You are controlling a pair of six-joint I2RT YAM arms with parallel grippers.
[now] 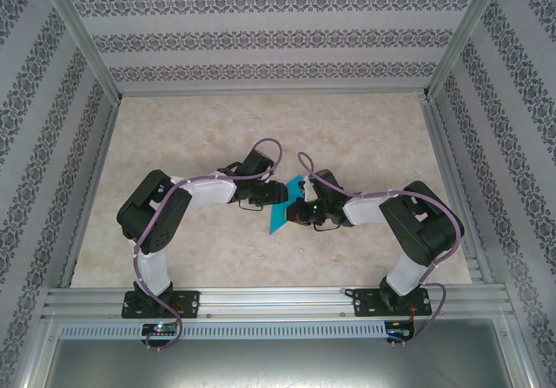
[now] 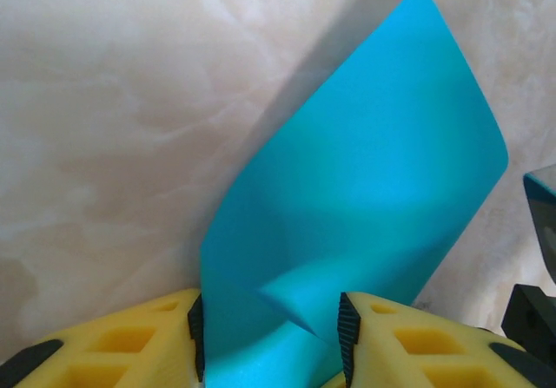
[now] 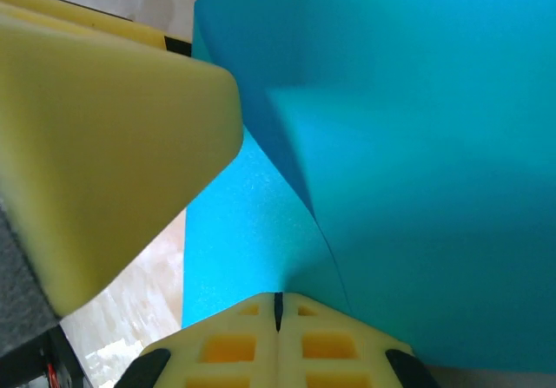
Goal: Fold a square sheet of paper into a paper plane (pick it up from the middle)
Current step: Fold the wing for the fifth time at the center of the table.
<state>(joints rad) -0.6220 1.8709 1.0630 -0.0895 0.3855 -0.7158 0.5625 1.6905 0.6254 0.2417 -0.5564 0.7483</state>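
Our fixed top camera sits above and behind the arm bases. It looks down and forward over the whole counter (image 1: 217, 128), far enough off to take in both arms and the patterned walls (image 1: 261, 36). Our left wrist camera rides just behind the left pincer (image 2: 271, 327) and looks out between its yellow fingers (image 2: 130, 345), very near the counter. Our right wrist camera sits the same way behind the right pincer (image 3: 278, 305), closer still. All three views share the turquoise sheet (image 1: 280, 214), and the right wrist view also catches one left finger.
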